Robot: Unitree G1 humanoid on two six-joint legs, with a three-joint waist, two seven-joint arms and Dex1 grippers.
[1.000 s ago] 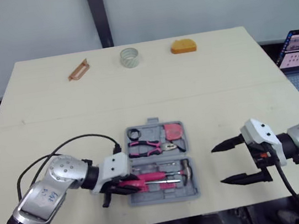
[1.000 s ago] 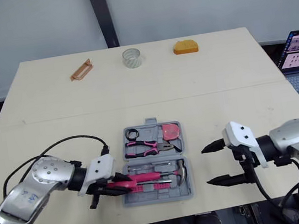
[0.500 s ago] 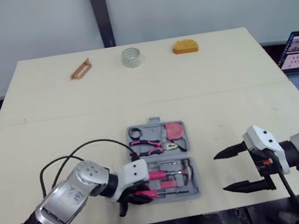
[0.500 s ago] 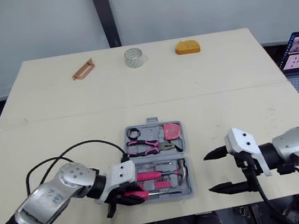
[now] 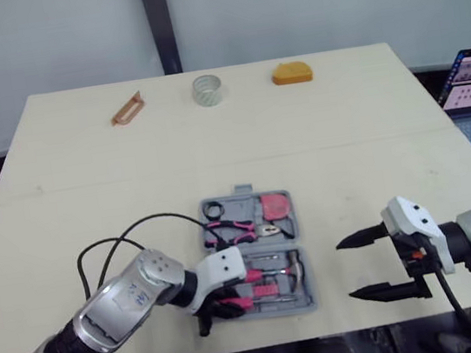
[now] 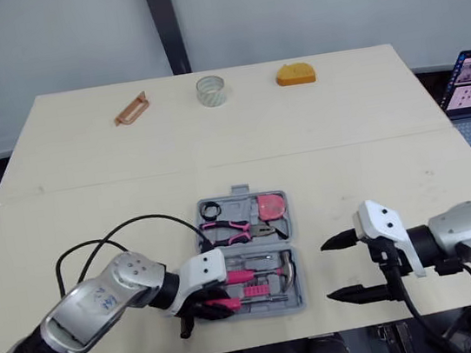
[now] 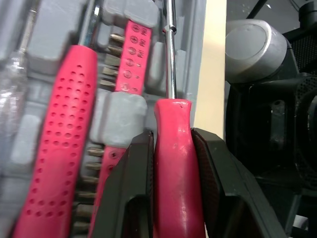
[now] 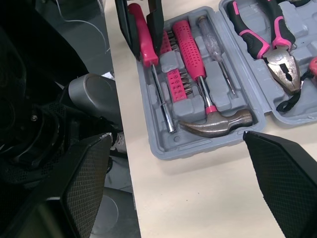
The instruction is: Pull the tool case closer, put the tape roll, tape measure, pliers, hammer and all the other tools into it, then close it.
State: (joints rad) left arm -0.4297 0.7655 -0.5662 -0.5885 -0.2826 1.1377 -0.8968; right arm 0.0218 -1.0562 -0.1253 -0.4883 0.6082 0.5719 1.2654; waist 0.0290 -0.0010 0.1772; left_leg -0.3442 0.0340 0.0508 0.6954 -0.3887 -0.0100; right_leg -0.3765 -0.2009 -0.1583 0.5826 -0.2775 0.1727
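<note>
An open grey tool case [image 5: 240,193] lies near the front of the tabletop [image 5: 345,143], with pliers [image 5: 238,227] and a hammer [image 8: 208,116] inside. The left hand [image 7: 171,141] clamps a pink-handled screwdriver [image 7: 173,173] in the case's near half. The right hand [image 5: 345,270] hovers beside the case, spread wide. The tape roll [image 5: 205,89] and tape measure [image 5: 290,72] sit in the case's far half.
</note>
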